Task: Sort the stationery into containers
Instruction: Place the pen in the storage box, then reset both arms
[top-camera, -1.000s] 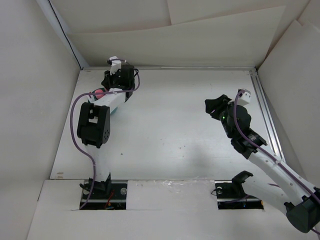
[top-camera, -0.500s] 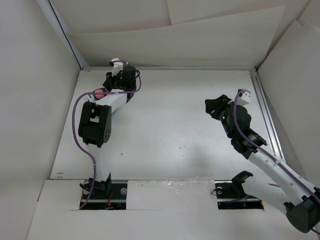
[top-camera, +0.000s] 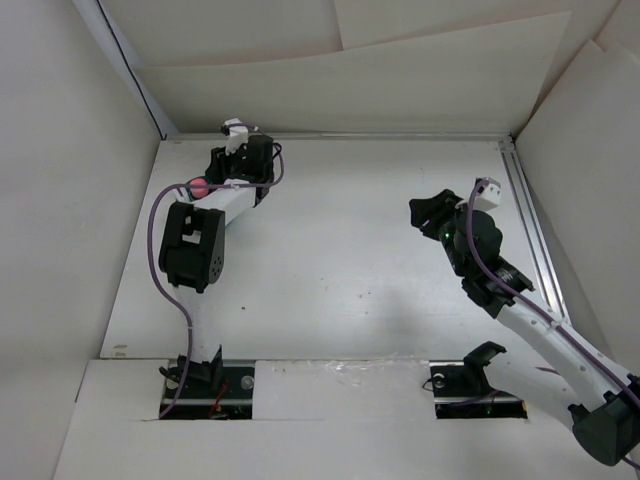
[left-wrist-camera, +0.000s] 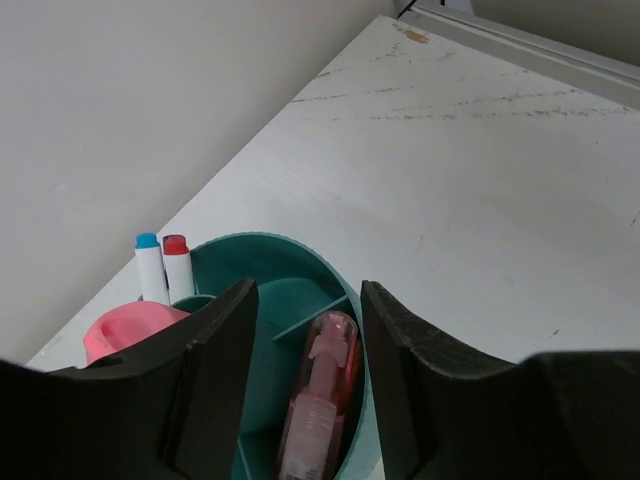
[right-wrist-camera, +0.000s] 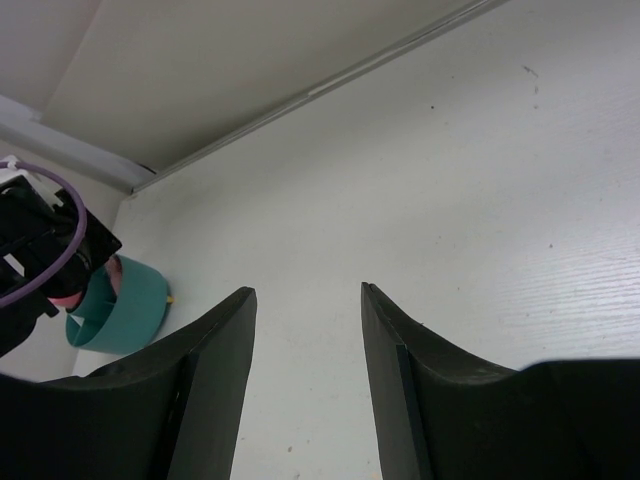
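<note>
STEP: deposit into teal cup (left-wrist-camera: 262, 244), apparently done | left tool (left-wrist-camera: 305, 290): released over pink pen (left-wrist-camera: 322, 390) in compartment | right tool (right-wrist-camera: 305, 295): released, empty | NEXT: raise left tool clear.

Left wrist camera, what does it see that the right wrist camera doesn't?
Only the left wrist view looks down into the teal cup: its dividers, a pink pen lying in one compartment, and a blue-capped pen and a red-capped pen upright near its rim. Only the right wrist view shows the cup's outside wall, with the left arm and its purple cable over it. Both show the cup and the white table.
</note>
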